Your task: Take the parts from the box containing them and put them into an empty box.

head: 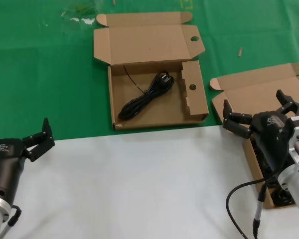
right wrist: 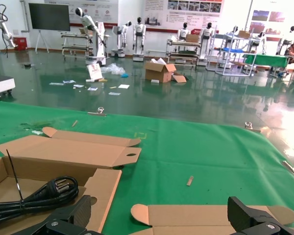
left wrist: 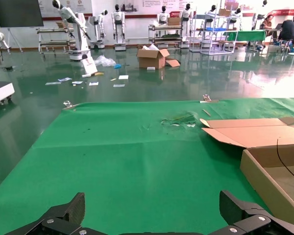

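Observation:
The box with round holes (head: 111,97) lies open at the middle of the green cloth, lid (head: 144,45) folded back. One black power cord (head: 147,97) lies looped inside it; its plug (right wrist: 59,186) shows in the right wrist view. The plain-lidded box (head: 261,92) with an ear tab (head: 215,82) sits at the right, mostly hidden under my right arm; something black (head: 283,197) shows inside. My right gripper (head: 261,112) hovers open and empty over that box's lid. My left gripper (head: 40,137) rests open and empty at the far left.
A white tabletop (head: 139,184) covers the near half; green cloth (head: 40,74) covers the far half. A small scrap (head: 240,51) lies on the cloth between the boxes. The holed box's lid (left wrist: 255,134) reaches into the left wrist view.

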Robot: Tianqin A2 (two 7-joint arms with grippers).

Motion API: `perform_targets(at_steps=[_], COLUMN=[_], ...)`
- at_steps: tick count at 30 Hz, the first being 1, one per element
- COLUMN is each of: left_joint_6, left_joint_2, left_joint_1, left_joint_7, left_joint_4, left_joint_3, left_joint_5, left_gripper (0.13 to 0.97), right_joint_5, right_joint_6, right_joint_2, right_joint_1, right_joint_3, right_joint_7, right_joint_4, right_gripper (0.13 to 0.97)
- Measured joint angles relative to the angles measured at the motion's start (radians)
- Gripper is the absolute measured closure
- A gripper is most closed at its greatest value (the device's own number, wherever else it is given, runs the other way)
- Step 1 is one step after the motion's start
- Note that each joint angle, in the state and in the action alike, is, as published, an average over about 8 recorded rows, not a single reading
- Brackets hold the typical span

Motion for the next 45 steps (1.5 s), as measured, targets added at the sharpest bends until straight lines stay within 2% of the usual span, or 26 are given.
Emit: perform_targets(at_steps=[45], left_joint_6=[0.0], left_joint_2=[0.0], left_joint_1=[0.0], left_joint_7=[0.0], left_joint_4=[0.0], left_joint_3=[0.0], left_joint_5=[0.0], left_gripper=[0.132], right_joint_5=[0.0], right_joint_6=[0.0], right_joint_2=[0.0], right_joint_1=[0.0], right_joint_3=[0.0], right_joint_7=[0.0], right_joint_4=[0.0], right_gripper=[0.129])
